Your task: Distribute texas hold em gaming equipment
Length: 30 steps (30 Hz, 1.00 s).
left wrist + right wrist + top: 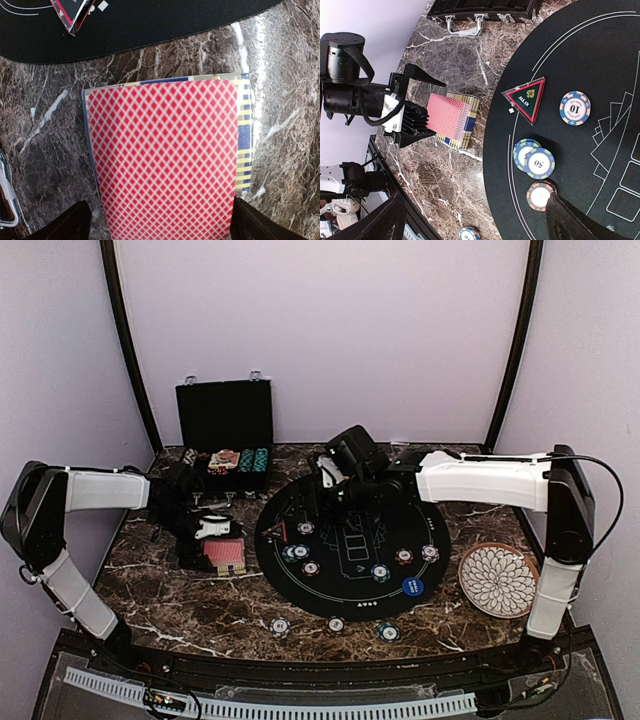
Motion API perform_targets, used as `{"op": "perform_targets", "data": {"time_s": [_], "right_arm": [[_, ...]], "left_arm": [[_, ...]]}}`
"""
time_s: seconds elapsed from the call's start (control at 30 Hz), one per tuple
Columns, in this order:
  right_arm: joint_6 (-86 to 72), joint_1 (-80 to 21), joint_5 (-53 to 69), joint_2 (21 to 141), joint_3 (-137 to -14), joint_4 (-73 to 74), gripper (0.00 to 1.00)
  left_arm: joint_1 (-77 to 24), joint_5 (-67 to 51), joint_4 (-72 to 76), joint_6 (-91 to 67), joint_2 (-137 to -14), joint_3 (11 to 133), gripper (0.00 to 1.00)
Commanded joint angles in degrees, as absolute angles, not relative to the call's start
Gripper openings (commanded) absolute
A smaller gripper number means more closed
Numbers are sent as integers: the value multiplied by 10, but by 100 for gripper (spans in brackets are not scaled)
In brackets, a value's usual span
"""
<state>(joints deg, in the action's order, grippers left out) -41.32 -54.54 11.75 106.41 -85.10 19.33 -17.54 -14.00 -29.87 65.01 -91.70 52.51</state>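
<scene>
The left gripper is released, jaws wide, one finger in each lower corner of the left wrist frame, grasping nothing. Directly between and beneath them, filling the middle of that frame, lies the stack of red-backed playing cards. It rests on a striped box on the marble table, just below the black mat. The stack's long axis runs up and down the frame, so the fingers bracket its narrow width. The right gripper, also spread and empty, hangs over the mat among poker chips, well apart from the cards. The left arm is plainly nearer, so a straight descent looks right.
</scene>
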Motion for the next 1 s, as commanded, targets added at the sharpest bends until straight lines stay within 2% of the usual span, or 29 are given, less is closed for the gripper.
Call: {"op": "perform_targets", "data": {"time_s": [0.0,0.97], "right_arm": [[-415,-553,115,1050,-845,185,99],[-415,-553,114,1044,-833,188,98]], "left_arm": [[-178,-132,-284,639,-922,517,99],[-179,-126,-284,663,-950,515,99]]}}
